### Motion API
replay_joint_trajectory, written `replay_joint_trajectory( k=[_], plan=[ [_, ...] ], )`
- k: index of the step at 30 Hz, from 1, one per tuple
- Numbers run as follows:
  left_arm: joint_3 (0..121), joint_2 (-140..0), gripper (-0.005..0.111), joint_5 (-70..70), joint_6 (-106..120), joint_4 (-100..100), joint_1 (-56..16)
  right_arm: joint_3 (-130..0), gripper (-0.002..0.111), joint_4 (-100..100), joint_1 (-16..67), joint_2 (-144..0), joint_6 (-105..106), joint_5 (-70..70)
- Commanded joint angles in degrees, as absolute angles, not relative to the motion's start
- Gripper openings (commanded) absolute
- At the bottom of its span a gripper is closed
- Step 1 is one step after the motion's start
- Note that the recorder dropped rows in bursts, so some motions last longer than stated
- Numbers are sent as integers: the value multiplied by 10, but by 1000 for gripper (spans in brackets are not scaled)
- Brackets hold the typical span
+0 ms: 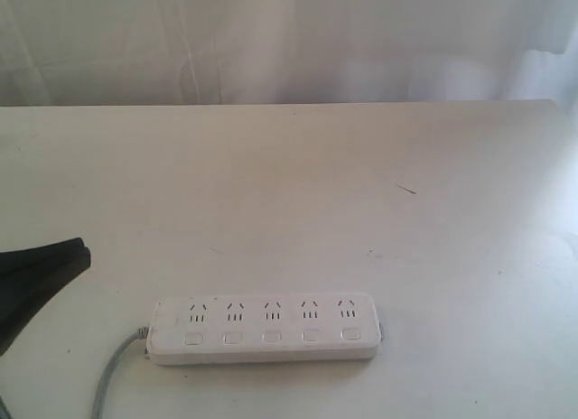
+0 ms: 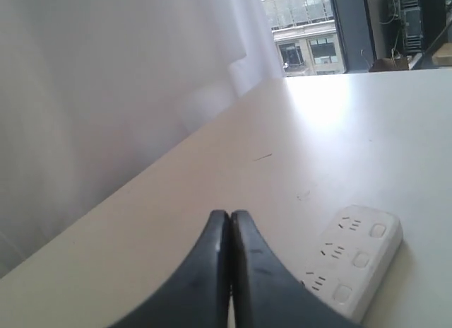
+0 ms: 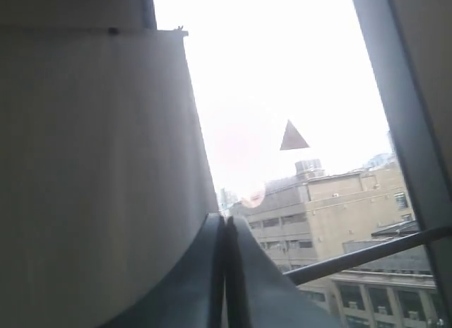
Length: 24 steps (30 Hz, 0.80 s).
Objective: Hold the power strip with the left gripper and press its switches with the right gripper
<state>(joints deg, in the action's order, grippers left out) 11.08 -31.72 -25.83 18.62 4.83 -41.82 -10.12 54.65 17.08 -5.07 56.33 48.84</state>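
Note:
The white power strip [image 1: 264, 327] lies flat near the table's front edge, five outlets in a row with the five switches [image 1: 271, 336] along its near side. Its grey cord [image 1: 107, 383] runs off the left end toward the front. My left gripper [image 1: 83, 253] hovers to the left of the strip, apart from it, shut with nothing between its fingers. In the left wrist view the left gripper [image 2: 230, 215] shows closed tips, with one end of the power strip [image 2: 357, 257] beside them. My right gripper [image 3: 226, 218] is shut and empty, facing a window; it is out of the exterior view.
The pale table [image 1: 298, 193] extends back to a white curtain [image 1: 271, 40]. A small dark scratch [image 1: 405, 189] marks the table's right half. The right wrist view shows only a curtain, a window frame and buildings outside.

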Motion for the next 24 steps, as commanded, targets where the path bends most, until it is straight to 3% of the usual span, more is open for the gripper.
replay_joint_trajectory(
  k=[1, 9, 20, 24],
  plan=[
    [80, -314, 0, -283, 172, 46, -419, -97, 0, 544, 156, -36, 561, 519],
    [64, -314, 0, -293, 129, 33, -419, -97, 0, 550, 156, -36, 561, 526],
    [64, -314, 0, -282, 107, 0, -419, -18, 0, 595, 156, -12, 561, 18],
    [64, -314, 0, -283, 105, -4, -419, 0, 0, 597, 155, 0, 561, -100]
  ],
)
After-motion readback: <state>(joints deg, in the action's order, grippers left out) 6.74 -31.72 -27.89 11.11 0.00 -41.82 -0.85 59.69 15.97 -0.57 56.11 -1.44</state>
